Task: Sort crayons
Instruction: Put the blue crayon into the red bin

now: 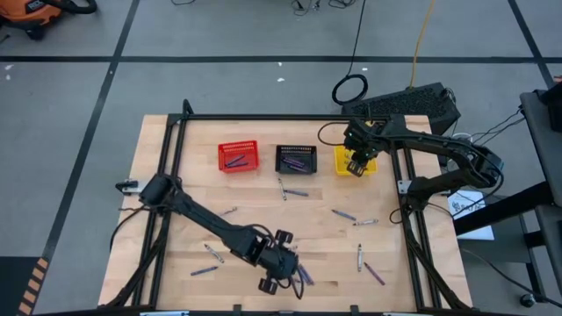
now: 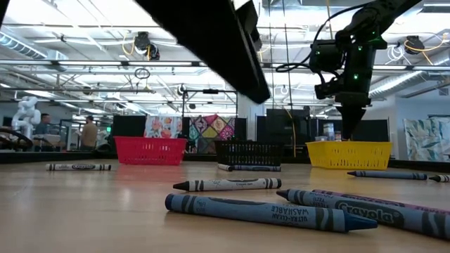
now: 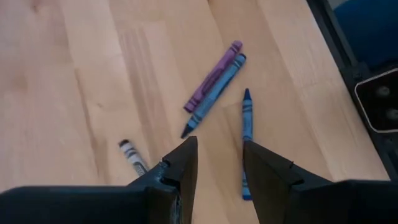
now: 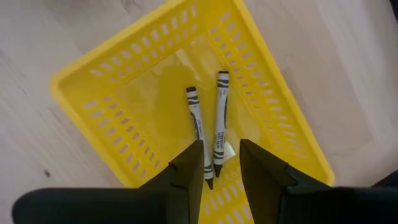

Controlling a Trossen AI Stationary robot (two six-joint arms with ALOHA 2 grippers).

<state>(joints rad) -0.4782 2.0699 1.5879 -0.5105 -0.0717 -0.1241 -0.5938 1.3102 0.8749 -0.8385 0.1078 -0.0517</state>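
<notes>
**Sorting under way: left arm over the loose cluster, right arm above the yellow basket**

Three baskets stand in a row at the far side of the table [image 1: 158, 189]: red basket [image 1: 238, 156], black basket [image 1: 296, 159], yellow basket [image 1: 343, 161]. The red and black ones each hold a few purple-looking sticks. The yellow basket holds two grey crayons [image 4: 206, 127], lying side by side on its floor.

Left gripper [image 3: 219, 163] hangs low over the near edge of the table. Fingers parted, nothing between them. Just ahead of the tips lie a blue crayon [image 3: 247, 134], a purple and blue pair [image 3: 213, 87] touching along their length, and a grey crayon [image 3: 132, 155] off to one side. The blue crayon runs into the gap between the finger tips as the wrist view shows it.

Right gripper [image 4: 221, 160] is held above the yellow basket, fingers apart, holding nothing. It reads as waiting over its bin.

Other crayons remain scattered across the middle and near parts of the table, so most of the sort is judged undone.

Step in hand: the left arm picking from the near cluster. Next move, as a judgement: descend so the fingers straddle one stick only, most likely the lone blue one, then close. The touching pair would risk a double pick.
</notes>
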